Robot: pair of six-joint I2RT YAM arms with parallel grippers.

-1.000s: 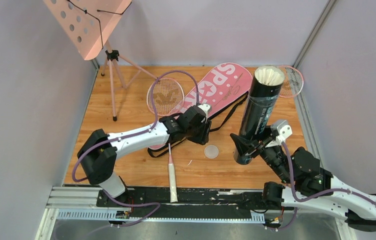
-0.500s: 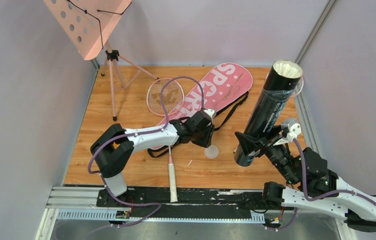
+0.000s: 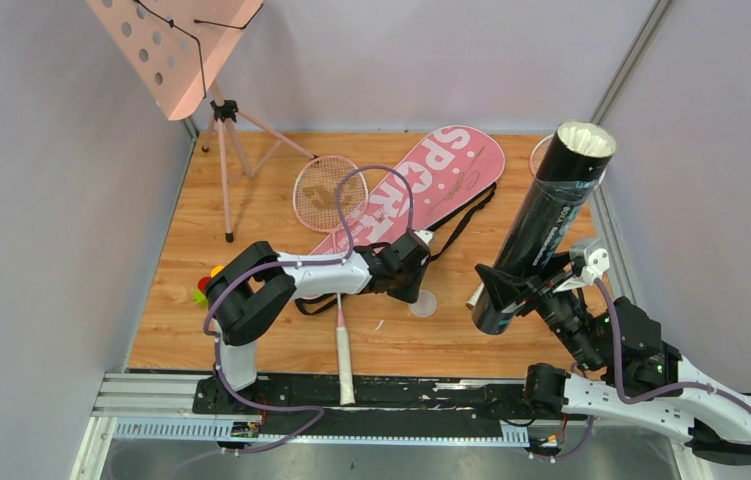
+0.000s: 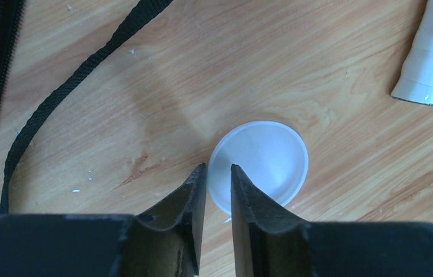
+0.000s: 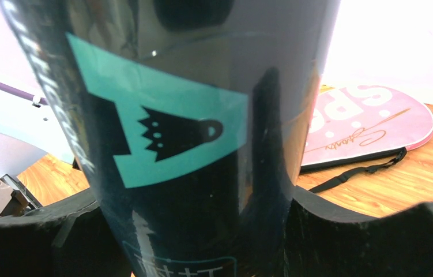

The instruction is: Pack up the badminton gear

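**Top external.** Item: black tube [image 3: 543,232], cylindrical and glossy, with pale lettering down its side. Its open mouth is packed with white shuttlecocks [image 3: 586,138]. The right pincer [image 3: 503,298] holds it off the desk [image 3: 251,230], clamped on both sides near the base. The tube leans up and away from that pincer. Since half a second ago its mouth has swung slightly farther right. The left pincer [image 3: 413,284] has come onto the lid [image 3: 425,303], which then lay just clear of it. The pink racket bag [image 3: 431,175], lettered SPORT, lies beyond the left pincer. One racket [image 3: 343,345] lies at that pincer's left, its white handle nearest the arms.

**Left wrist.** Lid: round, translucent white, flat on the desk. Its near-left rim shows in the slim gap between the fingers [image 4: 194,193]. The jaws are almost together, but whether they pinch the rim cannot be told. A white-wrapped handle end [image 4: 427,69] lies beyond and right of the pincer, apart from the lid. A black strap [image 4: 75,86] runs beyond and left.

**Right wrist.** The tube fills the view. It carries a teal label [image 5: 168,135] with a black shuttlecock silhouette. Black fingers [image 5: 369,236] press its two sides. The bag lies beyond, to the right.
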